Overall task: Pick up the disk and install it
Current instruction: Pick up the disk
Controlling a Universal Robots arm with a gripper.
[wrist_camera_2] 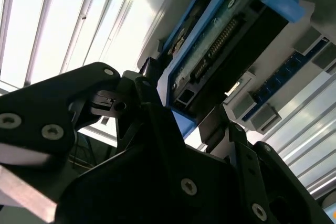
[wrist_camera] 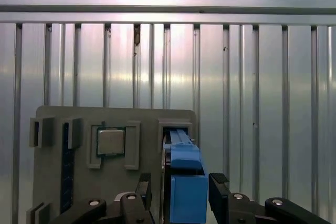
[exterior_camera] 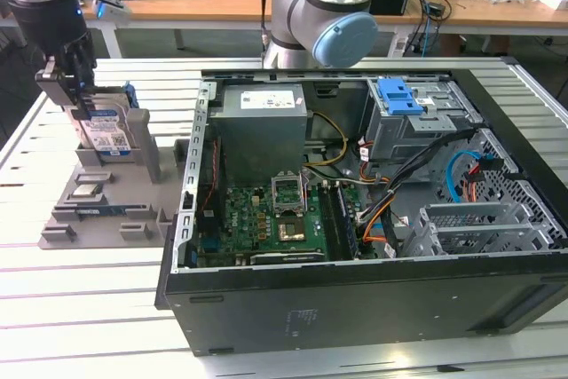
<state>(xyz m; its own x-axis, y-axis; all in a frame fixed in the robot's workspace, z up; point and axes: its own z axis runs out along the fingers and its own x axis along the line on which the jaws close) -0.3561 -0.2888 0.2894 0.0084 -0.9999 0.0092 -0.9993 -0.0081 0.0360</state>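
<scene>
At the end of the slatted aluminium tabletop (exterior_camera: 80, 308) on the exterior view's left, the gripper (exterior_camera: 75, 95) (wrist_camera: 180, 188) is lowered over the disk (exterior_camera: 111, 130) (wrist_camera: 184, 161) (wrist_camera_2: 220, 40). Its jaws are spread. The black fingers (wrist_camera: 218, 187) stand one on each side of the blue frame, and in the first wrist view a dark gap shows between one finger and the frame. The disk stands on edge in a slot of a grey holder plate (exterior_camera: 98, 206) (wrist_camera: 58, 119), with its connector edge facing the second wrist view. The same plate carries a processor chip (wrist_camera: 111, 141) and a memory stick (wrist_camera: 67, 166), each in its own recess. Just beside the plate, towards the exterior view's right, lies an open computer case (exterior_camera: 355, 308). Inside the case are a power supply (exterior_camera: 262, 99), a motherboard (exterior_camera: 266, 215) and a blue drive clip (exterior_camera: 398, 95) at its far side.
</scene>
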